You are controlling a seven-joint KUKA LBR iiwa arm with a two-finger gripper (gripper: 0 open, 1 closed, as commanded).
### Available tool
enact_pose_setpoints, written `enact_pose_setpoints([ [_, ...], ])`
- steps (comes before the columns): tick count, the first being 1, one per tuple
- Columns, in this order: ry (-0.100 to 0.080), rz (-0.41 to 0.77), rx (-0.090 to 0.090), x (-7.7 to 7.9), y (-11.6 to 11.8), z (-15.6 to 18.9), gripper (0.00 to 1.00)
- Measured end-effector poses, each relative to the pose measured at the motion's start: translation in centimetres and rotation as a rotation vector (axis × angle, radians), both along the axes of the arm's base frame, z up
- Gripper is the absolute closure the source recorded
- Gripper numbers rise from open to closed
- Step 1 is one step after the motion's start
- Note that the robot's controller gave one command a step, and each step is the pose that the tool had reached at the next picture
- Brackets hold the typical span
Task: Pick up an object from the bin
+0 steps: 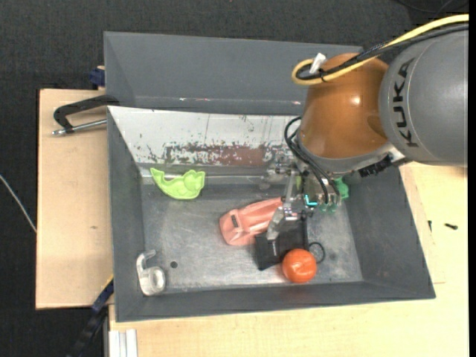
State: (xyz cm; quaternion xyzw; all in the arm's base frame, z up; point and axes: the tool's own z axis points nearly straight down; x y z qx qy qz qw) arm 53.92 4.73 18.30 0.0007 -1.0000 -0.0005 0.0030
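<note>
Down in the grey bin (197,262), the gripper (286,220) hangs over the right end of a pink, oblong thing (244,223) near the middle. I cannot tell how its jaws stand. Just below lie a black block (268,256) and a small orange ball (299,266).

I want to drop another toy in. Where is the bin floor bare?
Bare floor lies left of centre, between the green piece, the pink piece and the silver clip. Crowded around the pincer: pink piece, black block, orange ball.
</note>
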Motion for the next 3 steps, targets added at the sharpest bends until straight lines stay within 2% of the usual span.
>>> enact_pose_setpoints([
  [1, -0.008, -0.001, 0.001, 0.2, 0.0, 0.4, 0.00],
  [2, 0.036, -0.126, 0.007, 2.6, -3.1, -9.1, 1.00],
  [3, 0.036, -0.126, 0.007, 2.6, -3.1, -9.1, 1.00],
])
